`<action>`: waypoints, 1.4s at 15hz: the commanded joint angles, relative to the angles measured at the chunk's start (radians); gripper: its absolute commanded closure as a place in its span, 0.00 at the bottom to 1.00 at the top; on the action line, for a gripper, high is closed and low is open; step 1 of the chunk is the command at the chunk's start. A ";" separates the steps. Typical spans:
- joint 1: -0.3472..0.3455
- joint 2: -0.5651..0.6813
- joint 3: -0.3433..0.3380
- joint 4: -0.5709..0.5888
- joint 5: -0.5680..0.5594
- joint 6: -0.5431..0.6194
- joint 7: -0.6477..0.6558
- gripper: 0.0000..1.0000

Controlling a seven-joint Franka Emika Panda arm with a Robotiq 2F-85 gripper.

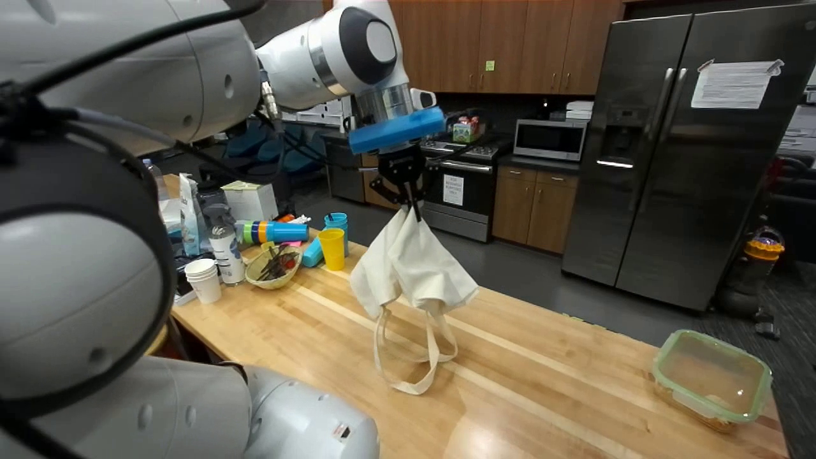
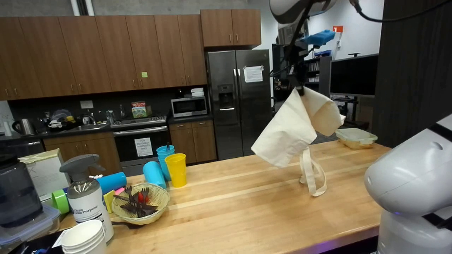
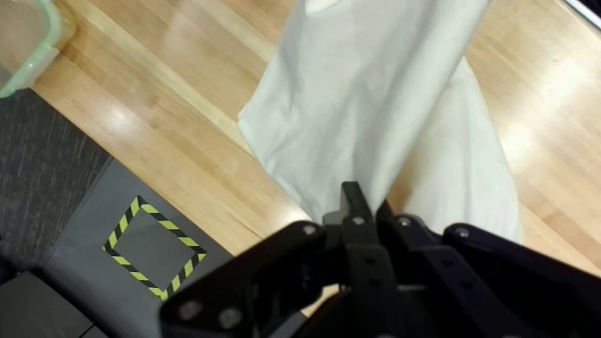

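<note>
Your claw pointed toward six o'clock, its jaws drawn narrow on a gathered pinch of the cream cloth bag. In both exterior views that bag hung upside down over the wooden tabletop, its body above the wood and its strap handles dangling at six o'clock; I could not tell whether the lowest loop touched the surface. Taking the bag as the dial's centre in an exterior view, you had the clear green-lidded container at about four o'clock, well apart from it. The yellow cup stood nearer, between nine and ten, with the stacked blue cups just beside it, and the basket of dark utensils sat at nine. In your wrist view, the claw's fingers extended from about five o'clock, with cloth running from their tips toward twelve; the container's edge showed at ten, and a black-and-yellow tape outline lay on the grey floor at eight.
</note>
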 commanded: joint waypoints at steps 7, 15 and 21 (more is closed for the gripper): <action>0.137 0.082 0.140 -0.062 0.141 0.034 0.059 0.99; 0.175 0.217 0.202 -0.127 0.146 0.070 0.077 0.99; 0.094 0.271 0.140 -0.101 0.140 0.202 0.150 0.99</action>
